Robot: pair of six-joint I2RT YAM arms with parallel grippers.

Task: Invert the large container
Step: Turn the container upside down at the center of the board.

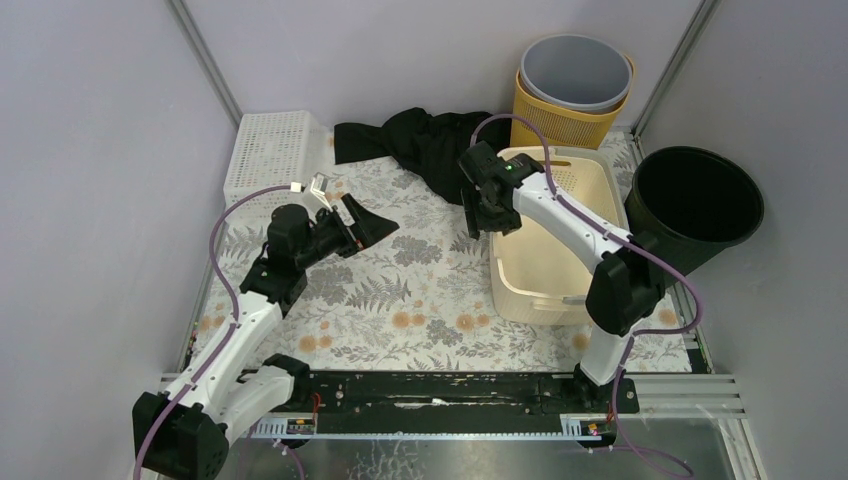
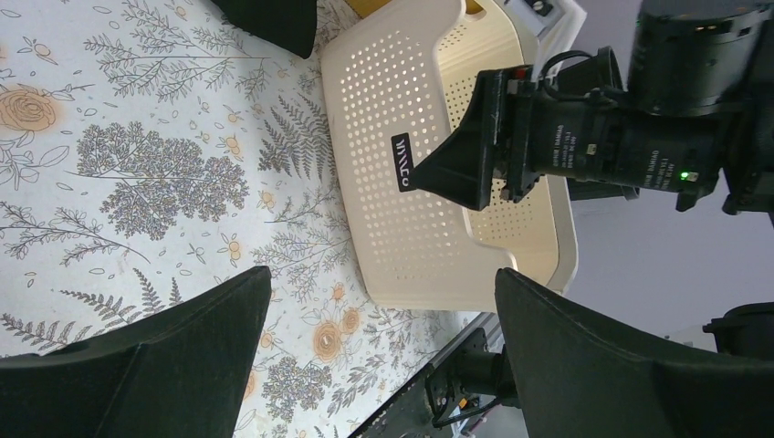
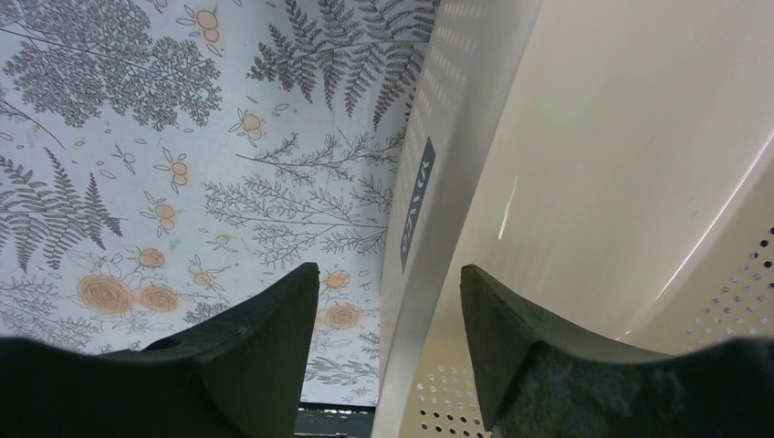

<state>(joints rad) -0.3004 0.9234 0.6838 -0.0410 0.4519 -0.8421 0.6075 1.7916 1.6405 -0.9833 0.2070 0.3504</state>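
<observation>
My right hand (image 3: 388, 269) straddles the left wall of the large container (image 1: 535, 305), 1 finger inside and 1 outside, not clamped on it. The container sits upright on the right side of the bench (image 1: 420, 290). My left hand (image 2: 383, 278) gapes wide above the bench.

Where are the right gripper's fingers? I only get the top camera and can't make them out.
Observer: The right gripper straddles the large container's left wall: one finger outside, one inside.
Operator: Is it squeezing?
Observer: Not visibly; the right wrist view shows a gap between the outer finger and the wall.
Operator: What's that wall's outside like?
Observer: Full of little holes, with a small dark label, per the left wrist view.
</observation>
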